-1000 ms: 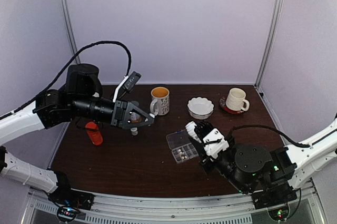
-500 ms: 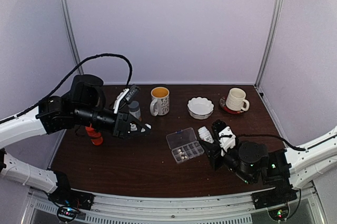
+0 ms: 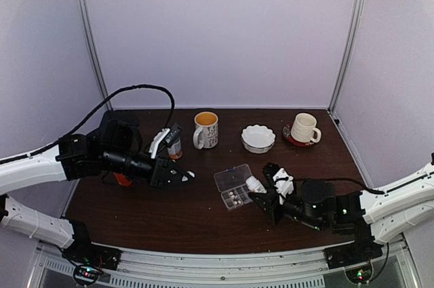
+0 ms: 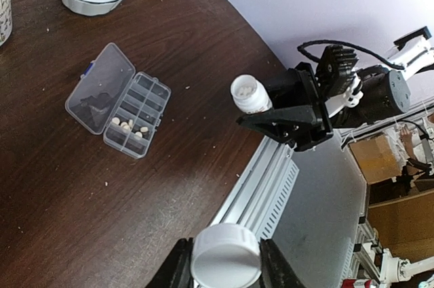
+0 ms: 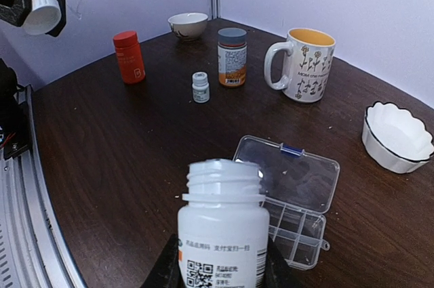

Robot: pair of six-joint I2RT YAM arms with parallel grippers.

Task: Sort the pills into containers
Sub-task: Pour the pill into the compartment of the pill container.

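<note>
Mug (image 3: 206, 129), bowl (image 3: 258, 138) behind pill box (image 3: 236, 187)

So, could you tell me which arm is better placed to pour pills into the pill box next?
Probably right. The right end effector holds the open white bottle beside the pill box, whose lid is open. The left end effector holds only a white cap, farther from the box.

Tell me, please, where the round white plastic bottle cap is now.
The round white plastic bottle cap is in the jaws of the left gripper, left of the flat clear plastic pill box in the top view.
</note>
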